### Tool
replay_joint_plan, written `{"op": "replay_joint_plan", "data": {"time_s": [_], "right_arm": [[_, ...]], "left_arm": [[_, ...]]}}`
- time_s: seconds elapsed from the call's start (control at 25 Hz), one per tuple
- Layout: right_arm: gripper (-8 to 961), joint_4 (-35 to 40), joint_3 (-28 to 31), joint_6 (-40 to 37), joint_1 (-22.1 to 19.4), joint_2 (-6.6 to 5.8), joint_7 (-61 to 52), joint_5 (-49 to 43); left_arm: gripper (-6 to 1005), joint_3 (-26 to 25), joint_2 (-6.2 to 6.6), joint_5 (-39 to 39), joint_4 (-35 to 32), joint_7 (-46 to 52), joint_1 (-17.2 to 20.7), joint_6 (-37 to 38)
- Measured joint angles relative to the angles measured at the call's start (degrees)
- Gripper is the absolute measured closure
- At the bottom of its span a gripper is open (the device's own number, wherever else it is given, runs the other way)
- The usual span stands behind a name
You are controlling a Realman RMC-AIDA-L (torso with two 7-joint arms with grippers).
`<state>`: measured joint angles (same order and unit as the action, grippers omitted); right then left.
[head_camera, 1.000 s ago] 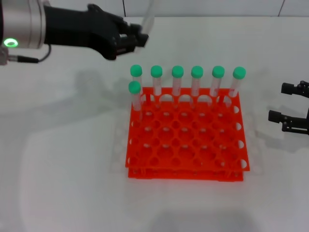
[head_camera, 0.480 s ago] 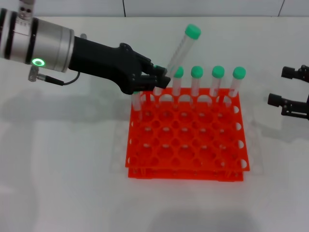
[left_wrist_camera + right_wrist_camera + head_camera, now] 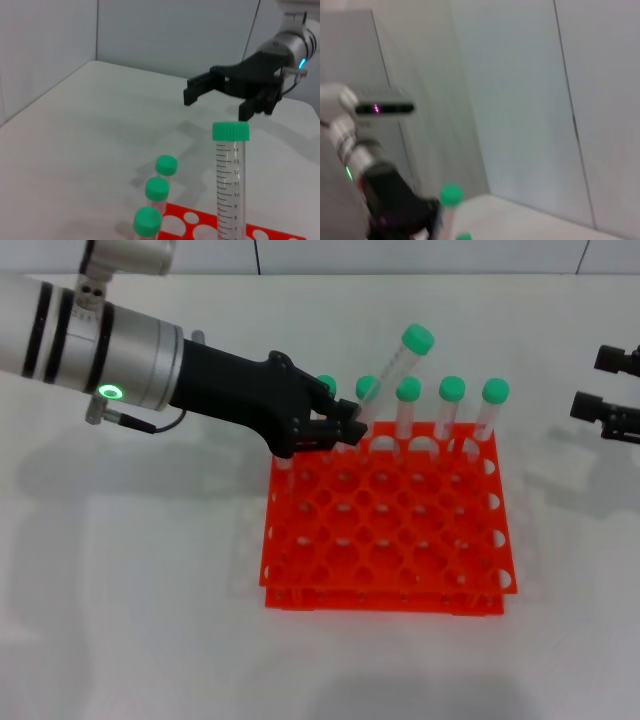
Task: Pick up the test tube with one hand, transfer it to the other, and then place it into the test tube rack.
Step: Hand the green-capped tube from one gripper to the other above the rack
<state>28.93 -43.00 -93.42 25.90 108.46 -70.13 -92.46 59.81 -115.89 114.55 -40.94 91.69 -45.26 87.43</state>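
The left tool [image 3: 335, 428] is clenched on the lower part of the test tube [image 3: 392, 378], holding it over the back rows of the test tube rack [image 3: 385, 530]. From the grip the tube runs up and away toward the robot's right, so its long axis is tilted, not upright; the green cap points up and rightward, and the bottom end, hidden behind the fingers, points down at the rack's holes just below the tool. In the left wrist view the tube [image 3: 230, 185] stands across the tool's line of sight, with the capped tubes already racked beside it.

The right tool [image 3: 610, 390] is well apart at the far right, clear of the rack, its fingers released and holding nothing.

The left tool is the nearer by far. As I judge it, seating the tube calls for bringing its axis upright over an empty hole straight beneath the tool before lowering.
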Motion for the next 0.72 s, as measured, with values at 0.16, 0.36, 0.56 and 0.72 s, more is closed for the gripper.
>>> {"op": "replay_joint_plan", "data": {"time_s": [0.16, 0.36, 0.56, 0.72], "right_arm": [[112, -0.9, 1.2, -3.7, 0.6, 0.05, -2.8, 1.6], [112, -6.7, 1.5, -6.7, 2.3, 0.88, -3.9, 5.8], [112, -9.4, 1.1, -7.7, 2.7, 4.6, -1.0, 7.0], [112, -11.4, 0.7, -7.6, 3.3, 6.77, 4.1, 6.7]], "left_arm": [[805, 0.0, -0.48, 0.2, 0.5, -0.7, -0.2, -0.3], [805, 0.0, -1.1, 0.3, 0.5, -1.4, -0.1, -0.5], [805, 0.0, -1.59, 0.3, 0.6, -2.1, 0.0, -0.7], [805, 0.1, -2.1, 0.3, 0.6, -4.2, 0.0, -0.8]]}}
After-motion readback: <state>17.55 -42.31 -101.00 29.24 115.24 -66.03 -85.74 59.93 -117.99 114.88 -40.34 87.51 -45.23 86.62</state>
